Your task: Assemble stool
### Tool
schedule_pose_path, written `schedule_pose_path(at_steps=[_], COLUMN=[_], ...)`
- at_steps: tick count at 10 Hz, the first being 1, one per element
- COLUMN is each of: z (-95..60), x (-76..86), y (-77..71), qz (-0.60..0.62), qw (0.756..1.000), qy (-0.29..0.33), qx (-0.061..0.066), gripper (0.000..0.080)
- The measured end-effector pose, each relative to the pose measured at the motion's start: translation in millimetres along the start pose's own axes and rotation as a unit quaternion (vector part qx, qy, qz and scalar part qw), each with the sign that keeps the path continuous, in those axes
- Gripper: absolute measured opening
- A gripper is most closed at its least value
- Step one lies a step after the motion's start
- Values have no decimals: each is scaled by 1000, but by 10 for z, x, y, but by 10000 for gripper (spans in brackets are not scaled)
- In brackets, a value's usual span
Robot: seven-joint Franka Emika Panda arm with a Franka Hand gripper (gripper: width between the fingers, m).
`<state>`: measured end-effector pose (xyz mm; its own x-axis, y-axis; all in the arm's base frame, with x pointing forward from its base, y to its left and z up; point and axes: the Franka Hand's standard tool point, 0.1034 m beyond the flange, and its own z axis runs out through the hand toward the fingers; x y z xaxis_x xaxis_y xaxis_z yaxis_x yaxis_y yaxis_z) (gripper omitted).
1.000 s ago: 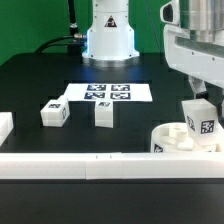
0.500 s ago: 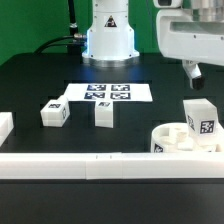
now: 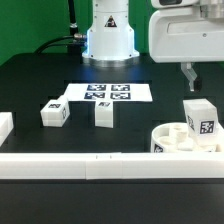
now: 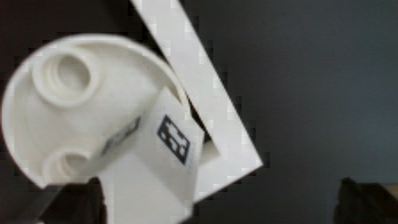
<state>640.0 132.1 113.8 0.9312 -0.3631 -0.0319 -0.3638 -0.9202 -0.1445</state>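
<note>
Hovering over the exterior view's right side, the black two-finger gripper [image 3: 199, 72] hangs clear above a short, blocky white plastic tagged leg [image 3: 200, 118]. That leg stands upright on the thick, round white plastic seat disc [image 3: 172, 142]. Only one dark finger shows plainly here, and nothing hangs from it. The seat disc sits against the long white border rail [image 3: 90, 166]. Two more loose legs [image 3: 54, 112] [image 3: 103, 113] lie apart on the black table [image 3: 30, 80], near the flat white marker board [image 3: 108, 92]. How deep the tagged leg sits in its hole cannot be told. If it is only resting there, a nudge from the arm or a shift of the seat disc could tip it out.

From the wrist view, the seat disc [image 4: 80, 110] shows two round holes, with the tagged leg [image 4: 175, 140] beside them and the border rail [image 4: 187, 50] running alongside. The dark fingertips [image 4: 54, 205] sit at opposite edges of the frame, so the jaws are spread wide and hold nothing. The risk is a careless sweep toward the loose legs. A low finger could clip the tagged leg, and pushing the seat disc along the border rail would spoil the hole alignment for the next insertion.
</note>
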Motion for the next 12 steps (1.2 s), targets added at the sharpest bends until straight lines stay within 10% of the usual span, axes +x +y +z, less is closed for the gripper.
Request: schedule_pose_path(at_steps=[4, 12], z=[15, 33], x=[2, 64], y=[13, 87], qz=[-139, -518], qw=[990, 855], qy=[1, 7], qx=[-2, -32], gripper=[649, 649])
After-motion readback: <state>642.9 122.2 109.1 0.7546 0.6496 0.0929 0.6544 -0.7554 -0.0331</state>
